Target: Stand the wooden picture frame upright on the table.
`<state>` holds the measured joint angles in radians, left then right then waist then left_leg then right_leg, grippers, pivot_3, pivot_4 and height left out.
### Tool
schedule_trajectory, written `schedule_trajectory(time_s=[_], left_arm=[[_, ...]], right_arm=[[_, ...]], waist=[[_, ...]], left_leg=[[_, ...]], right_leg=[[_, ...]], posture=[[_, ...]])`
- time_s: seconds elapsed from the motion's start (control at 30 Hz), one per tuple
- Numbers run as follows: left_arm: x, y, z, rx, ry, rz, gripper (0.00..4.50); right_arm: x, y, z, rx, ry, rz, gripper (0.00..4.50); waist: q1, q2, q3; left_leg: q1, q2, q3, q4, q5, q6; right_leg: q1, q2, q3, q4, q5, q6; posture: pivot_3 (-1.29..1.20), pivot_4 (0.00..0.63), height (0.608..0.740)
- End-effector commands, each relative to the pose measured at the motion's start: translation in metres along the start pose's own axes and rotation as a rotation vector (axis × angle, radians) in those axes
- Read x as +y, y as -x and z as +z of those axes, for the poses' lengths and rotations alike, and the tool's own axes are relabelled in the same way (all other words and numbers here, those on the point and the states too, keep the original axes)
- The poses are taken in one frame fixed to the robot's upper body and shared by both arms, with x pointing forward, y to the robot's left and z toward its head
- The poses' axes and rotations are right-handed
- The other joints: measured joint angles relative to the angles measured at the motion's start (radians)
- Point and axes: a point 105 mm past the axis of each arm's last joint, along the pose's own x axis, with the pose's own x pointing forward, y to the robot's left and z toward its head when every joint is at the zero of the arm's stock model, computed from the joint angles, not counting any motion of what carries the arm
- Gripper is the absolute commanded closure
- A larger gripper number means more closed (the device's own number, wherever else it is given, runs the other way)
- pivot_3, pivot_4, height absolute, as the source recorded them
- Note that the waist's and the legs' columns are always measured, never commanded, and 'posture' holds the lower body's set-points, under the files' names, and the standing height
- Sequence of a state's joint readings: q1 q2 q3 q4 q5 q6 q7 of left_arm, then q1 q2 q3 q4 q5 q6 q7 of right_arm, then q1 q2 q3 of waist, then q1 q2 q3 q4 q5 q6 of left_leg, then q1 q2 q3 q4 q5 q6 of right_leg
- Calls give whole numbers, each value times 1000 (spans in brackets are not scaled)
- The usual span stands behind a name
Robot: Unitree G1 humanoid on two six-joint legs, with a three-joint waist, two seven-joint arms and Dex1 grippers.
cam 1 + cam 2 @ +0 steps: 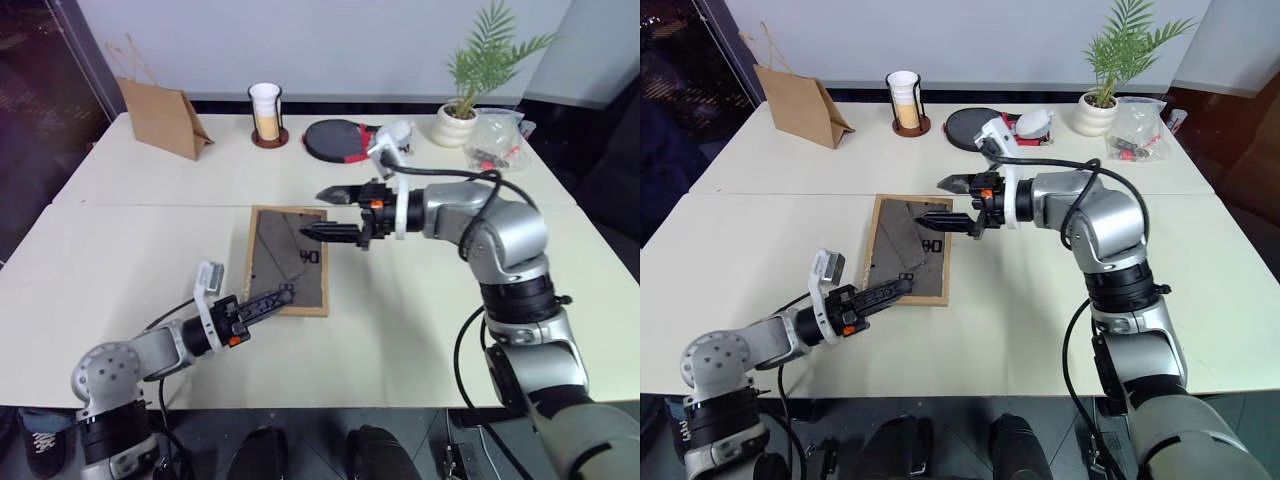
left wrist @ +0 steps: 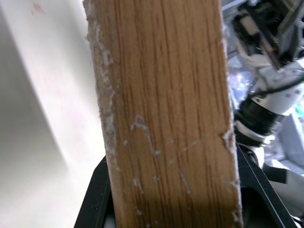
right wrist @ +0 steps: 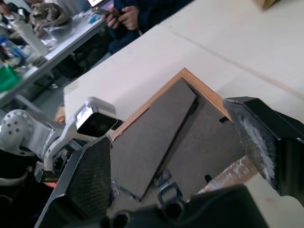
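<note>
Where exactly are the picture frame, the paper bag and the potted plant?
picture frame (image 1: 283,258), left eye view, dark back panel
paper bag (image 1: 160,118), left eye view, front face
potted plant (image 1: 456,126), left eye view, white pot

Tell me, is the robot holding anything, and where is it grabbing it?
Yes. The left gripper pinches the wooden picture frame by its near bottom edge. The right gripper is open above it, holding nothing.

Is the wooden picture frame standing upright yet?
No. The wooden picture frame isn't upright: dark back panel faces up, near edge pinched by the left gripper.

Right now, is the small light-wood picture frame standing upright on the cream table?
No, the light-wood picture frame lies with its dark back panel up on the cream table.
</note>
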<state>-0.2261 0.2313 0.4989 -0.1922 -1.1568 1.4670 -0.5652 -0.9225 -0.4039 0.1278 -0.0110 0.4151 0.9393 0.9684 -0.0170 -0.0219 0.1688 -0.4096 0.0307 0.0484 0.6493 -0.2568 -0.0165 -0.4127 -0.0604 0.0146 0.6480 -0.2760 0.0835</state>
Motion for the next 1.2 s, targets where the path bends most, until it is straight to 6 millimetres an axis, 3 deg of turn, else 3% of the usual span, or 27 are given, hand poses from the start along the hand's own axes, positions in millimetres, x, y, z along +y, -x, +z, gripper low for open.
schedule_trajectory(time_s=[0.03,0.43,0.77,1.03,1.2], left_arm=[[-17,1,2,-14,-51,-90,3254],[-32,2,-7,23,-107,-125,3254],[-52,-22,7,10,-155,-153,3254],[-44,-25,17,-58,-75,-105,3254],[-38,-18,22,-95,-34,-91,3254]], right_arm=[[5,-6,11,-11,30,33,33],[27,-23,9,18,28,145,33],[43,-30,13,15,41,205,33],[47,-10,40,-32,125,170,33],[52,2,46,-41,151,155,33]], waist=[[-1,0,0],[-3,0,0],[-4,0,0],[-1,0,0],[-2,0,0]], left_leg=[[0,0,0,0,0,0],[0,0,0,-2,0,0],[0,0,0,-2,0,0],[-1,0,0,-3,0,0],[-1,0,0,-3,0,0]], right_leg=[[0,0,0,0,0,0],[-1,-1,0,0,-1,-2],[-2,-2,0,-1,-1,-3],[-3,-2,0,-1,-2,-3],[-3,-2,0,-2,-2,-3]], posture=[[0,150,740],[0,150,740],[0,150,740],[0,150,740],[0,150,740]])
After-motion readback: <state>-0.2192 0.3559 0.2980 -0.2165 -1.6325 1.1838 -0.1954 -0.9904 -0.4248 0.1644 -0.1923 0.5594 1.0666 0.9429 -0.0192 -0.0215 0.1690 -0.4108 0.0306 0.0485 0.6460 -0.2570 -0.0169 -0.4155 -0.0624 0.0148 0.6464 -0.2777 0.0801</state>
